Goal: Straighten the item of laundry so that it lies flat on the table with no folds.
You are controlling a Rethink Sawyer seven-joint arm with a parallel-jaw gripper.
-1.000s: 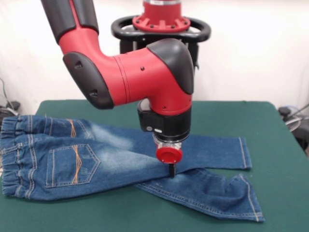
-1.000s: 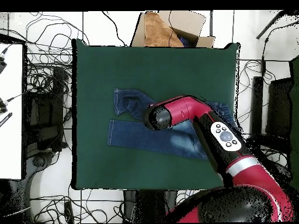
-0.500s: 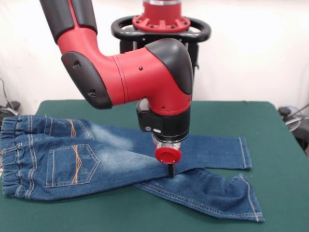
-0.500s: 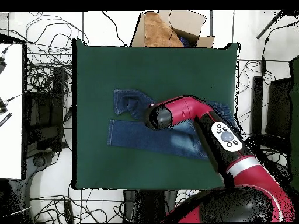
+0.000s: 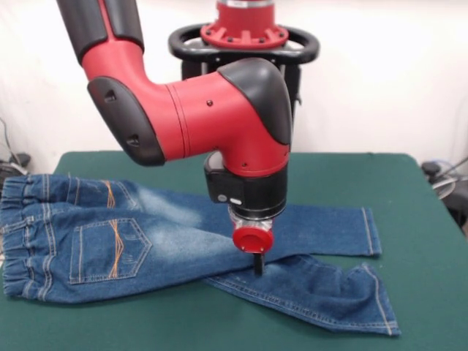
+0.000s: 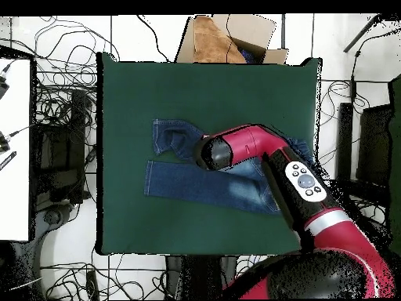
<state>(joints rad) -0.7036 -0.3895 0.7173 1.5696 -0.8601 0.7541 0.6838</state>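
jeans (image 5: 146,245): spread on the table (image 5: 424,292), back side up, waistband at 9 o'clock in the front view, leg hems toward 3 o'clock. In the overhead view the jeans (image 6: 180,180) sit about mid-table, hems toward 9 o'clock.
seat and waist: lie flat as far as I can tell; gathered elastic edge only, pockets showing.
far leg: straight, runs out to its hem at about 3 o'clock, looks smooth.
near leg: angles off toward 4–5 o'clock; its upper end tucks under the seat fabric, and a ridge shows along its upper edge. Its end looks bunched in the overhead view.
done, by my reading: most of the garment is opened out; no big fold-over left.
left, by my reading: the overlap at the crotch and the rumple in the near leg need drawing out.
gripper (image 5: 257,266): tip down at the jeans, right at the split between the legs, touching or just above the cloth. Only one dark tip shows under the red disc; whether it is spread or pinched on cloth, I cannot tell.
arm (image 6: 258,149): covers the crotch area from above, so that patch is hidden there.
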